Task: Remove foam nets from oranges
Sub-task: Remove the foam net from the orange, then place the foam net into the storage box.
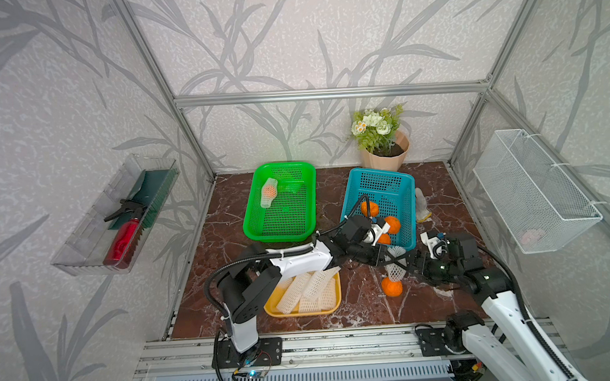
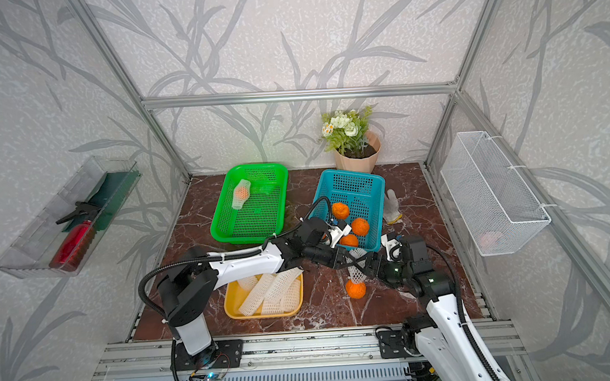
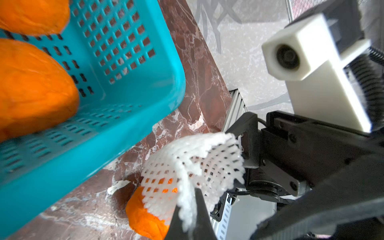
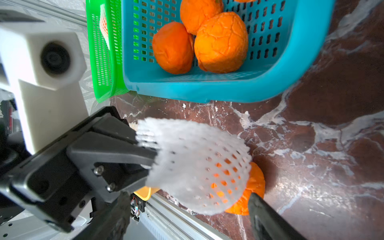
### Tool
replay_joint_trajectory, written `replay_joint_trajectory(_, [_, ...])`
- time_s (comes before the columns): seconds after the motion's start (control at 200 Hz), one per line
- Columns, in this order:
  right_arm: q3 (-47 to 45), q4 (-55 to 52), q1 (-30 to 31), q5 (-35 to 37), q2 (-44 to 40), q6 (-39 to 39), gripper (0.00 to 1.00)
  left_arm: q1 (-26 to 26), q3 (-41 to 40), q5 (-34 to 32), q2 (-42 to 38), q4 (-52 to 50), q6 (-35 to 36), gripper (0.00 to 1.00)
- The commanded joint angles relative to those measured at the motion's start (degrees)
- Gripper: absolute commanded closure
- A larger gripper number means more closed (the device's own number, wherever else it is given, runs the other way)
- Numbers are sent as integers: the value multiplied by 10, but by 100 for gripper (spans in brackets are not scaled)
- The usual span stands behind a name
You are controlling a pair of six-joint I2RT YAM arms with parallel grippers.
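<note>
An orange [image 1: 391, 287] [image 2: 355, 289] rests on the marble table [image 1: 356, 303], half out of a foam net [image 1: 395, 267] [image 3: 197, 158] that stands up from it. My left gripper [image 1: 386, 257] [image 3: 188, 216] is shut on the net's upper edge. My right gripper [image 1: 407, 265] [image 4: 190, 220] stands open beside it, its fingers [image 4: 268, 218] apart around the net's lower end and the orange [image 4: 255, 187] without gripping. At least four bare oranges [image 1: 393, 224] [image 4: 220, 41] lie in the blue basket [image 1: 378, 173]. One netted orange [image 1: 269, 191] lies in the green basket [image 1: 284, 165].
A yellow tray [image 1: 302, 312] near the front holds several empty foam nets [image 1: 312, 287]. A flower pot [image 1: 384, 158] and a glove [image 1: 421, 203] sit behind and beside the blue basket. A white wire basket [image 1: 533, 190] hangs on the right wall, a clear tray with a red bottle [image 1: 123, 240] on the left.
</note>
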Motion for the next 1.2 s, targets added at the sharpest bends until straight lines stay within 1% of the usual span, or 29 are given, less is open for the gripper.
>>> replay_joint_trajectory(0.0, [24, -24, 2, -16, -6, -28, 11, -3, 21, -7, -48, -53, 17, 100])
replay_joint_trajectory(0.125, [27, -32, 2, -20, -1, -38, 11, 2, 23, -15, -83, -123, 27, 100])
replay_joint_trajectory(0.245, [35, -46, 2, -22, 6, -54, 11, 6, 25, -34, -139, -207, 35, 100])
replay_joint_trajectory(0.375, [38, -51, 2, -26, 11, -64, 11, 12, 26, -71, -216, -348, 37, 100])
replay_joint_trajectory(0.455, [34, -44, 3, -41, 19, -66, 11, 21, 14, -92, -272, -443, 21, 100])
replay_joint_trajectory(0.625, [37, -37, 5, -67, 39, -76, 11, 42, -20, -181, -399, -638, -20, 100])
replay_joint_trajectory(0.755, [33, -30, 8, -71, 49, -77, 11, 80, -19, -240, -456, -746, -34, 100])
replay_joint_trajectory(0.84, [28, -22, 10, -75, 57, -74, 11, 109, -14, -265, -456, -817, -29, 100])
replay_joint_trajectory(0.995, [29, -15, 17, -80, 68, -74, 11, 146, -5, -301, -427, -887, -2, 100])
replay_joint_trajectory(1.12, [33, -17, 18, -80, 69, -77, 11, 155, 5, -362, -389, -937, 14, 100])
replay_joint_trajectory(1.195, [32, -17, 18, -81, 67, -76, 11, 158, 12, -387, -367, -944, 26, 100])
